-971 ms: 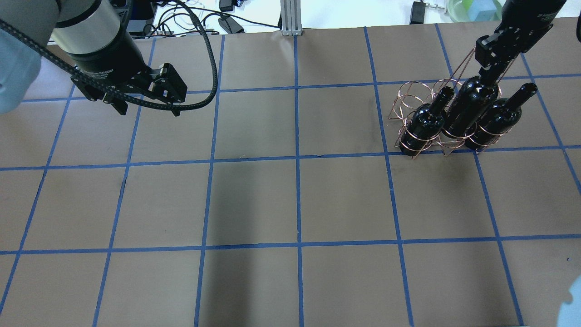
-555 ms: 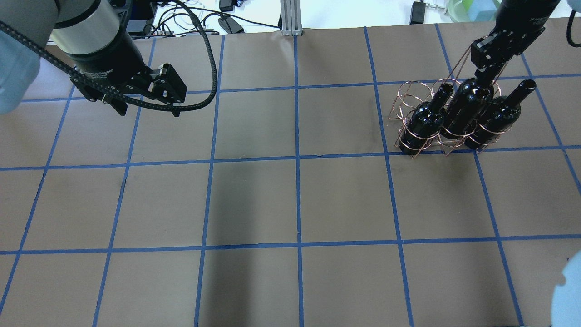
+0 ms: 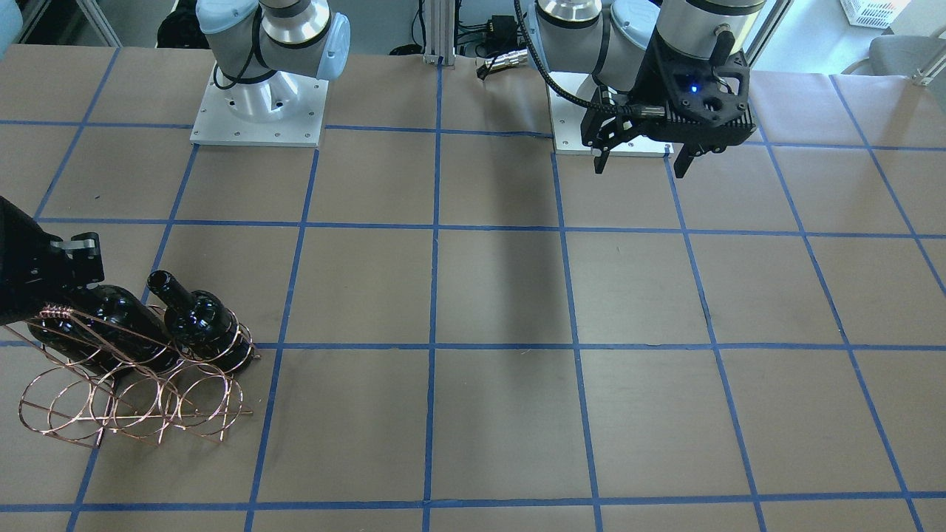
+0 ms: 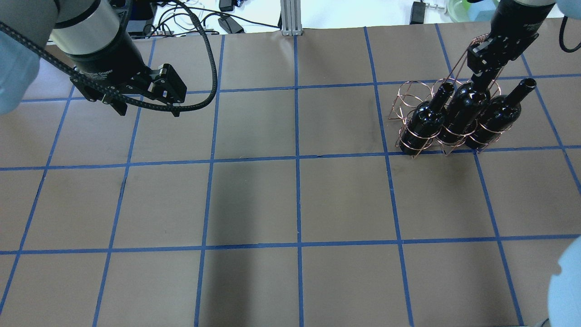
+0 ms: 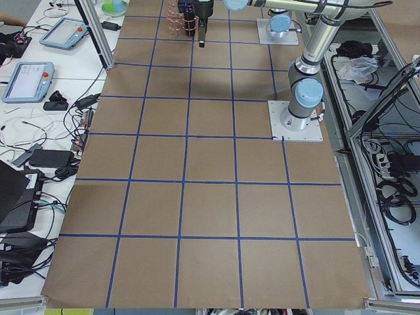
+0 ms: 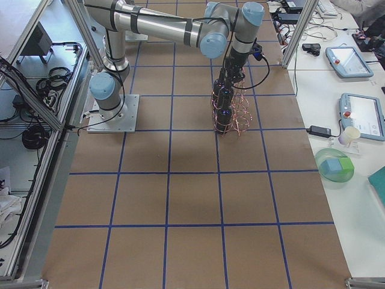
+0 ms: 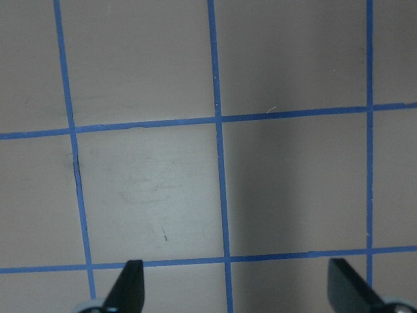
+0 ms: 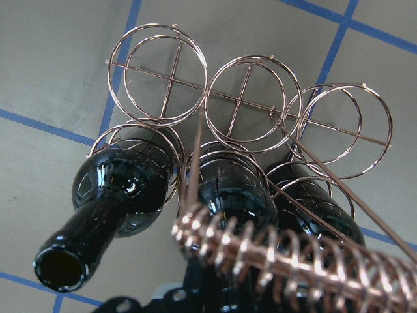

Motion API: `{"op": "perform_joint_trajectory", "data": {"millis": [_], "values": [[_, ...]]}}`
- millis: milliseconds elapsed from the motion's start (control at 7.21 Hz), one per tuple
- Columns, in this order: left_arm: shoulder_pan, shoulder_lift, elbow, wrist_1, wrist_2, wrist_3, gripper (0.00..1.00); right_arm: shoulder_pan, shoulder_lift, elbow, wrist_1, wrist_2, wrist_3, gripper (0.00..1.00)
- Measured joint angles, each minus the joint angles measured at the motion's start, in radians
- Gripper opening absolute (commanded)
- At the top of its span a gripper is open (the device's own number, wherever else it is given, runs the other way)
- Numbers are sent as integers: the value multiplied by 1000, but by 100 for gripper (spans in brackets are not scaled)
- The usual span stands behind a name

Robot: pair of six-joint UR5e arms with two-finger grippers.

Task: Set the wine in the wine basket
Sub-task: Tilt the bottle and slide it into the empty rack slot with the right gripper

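Note:
The copper wire wine basket point(image 4: 408, 96) stands on the table at the far right. Three near-black wine bottles stand tilted in one row of its rings. My right gripper point(image 4: 483, 75) is shut on the neck of the middle bottle point(image 4: 466, 109), which sits low in its ring. In the right wrist view the other three rings point(image 8: 247, 98) are empty and the wire-wrapped handle point(image 8: 280, 261) crosses close below. My left gripper point(image 4: 149, 111) is open and empty above the far left of the table; it also shows in the front view point(image 3: 639, 168).
The other two bottles point(image 4: 424, 121) point(image 4: 497, 116) flank the held one. The brown table top point(image 4: 299, 200) carries a blue tape grid. Cables and boxes point(image 4: 227, 20) lie beyond the far edge. The two arm bases point(image 3: 259, 111) stand on the robot's side.
My right gripper has moved down with the middle bottle, which now sits deeper in the basket. The left arm has not moved.

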Motion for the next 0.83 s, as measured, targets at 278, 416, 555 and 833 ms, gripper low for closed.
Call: {"op": "perform_joint_trajectory", "data": {"millis": [278,416,555,833], "values": [[0,0,0,0,0,0,100,0,4,6,-2,0,0,0],[0,0,0,0,0,0,100,0,6,10,-3,0,0,0],[0,0,0,0,0,0,100,0,8,15,-3,-1,1,0],[0,0,0,0,0,0,100,0,10,23,-4,-1,3,0]]}}
